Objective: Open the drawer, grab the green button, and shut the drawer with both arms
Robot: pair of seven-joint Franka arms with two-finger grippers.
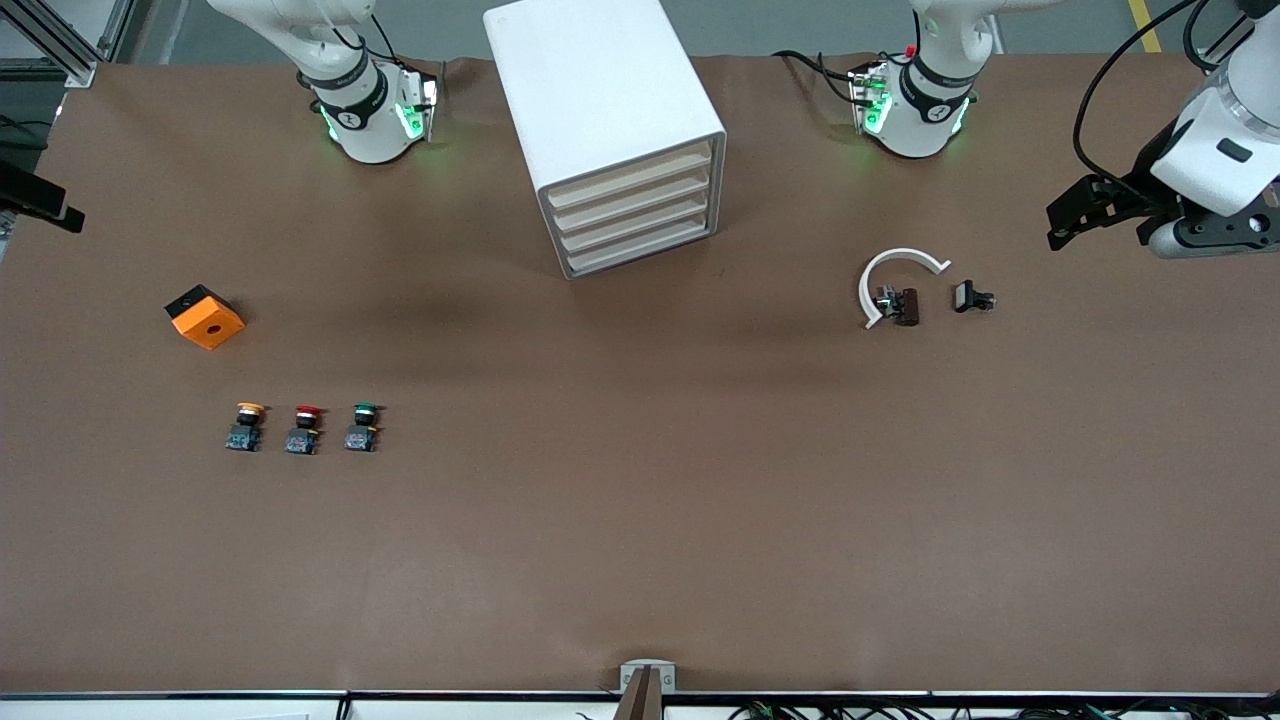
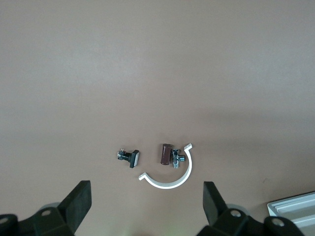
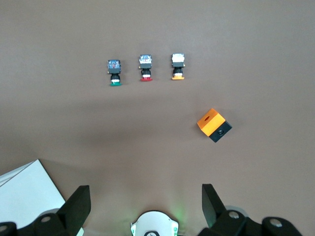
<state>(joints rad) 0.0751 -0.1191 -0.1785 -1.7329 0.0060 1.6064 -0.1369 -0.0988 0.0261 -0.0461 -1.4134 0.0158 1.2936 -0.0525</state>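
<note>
Right black two-finger gripper (image 3: 142, 206) partly seen in front view, spread | left black gripper (image 2: 145, 204) spread, partly cropped | all four cream-fronted drawers (image 1: 632, 208) shut | glossy green-capped button (image 1: 363, 428) on matte brown table (image 1: 640, 500).

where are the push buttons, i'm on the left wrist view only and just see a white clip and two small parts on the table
observer: three buttons stand in a row toward the right arm's end of the table. The green button is at the end of the row closest to the table's middle.
operator: is any drawer open yet
observer: no, all four drawer fronts sit flush in the white cabinet.
operator: what's the right gripper doing
observer: the right gripper is up above the table, open and empty, touching nothing.
</note>
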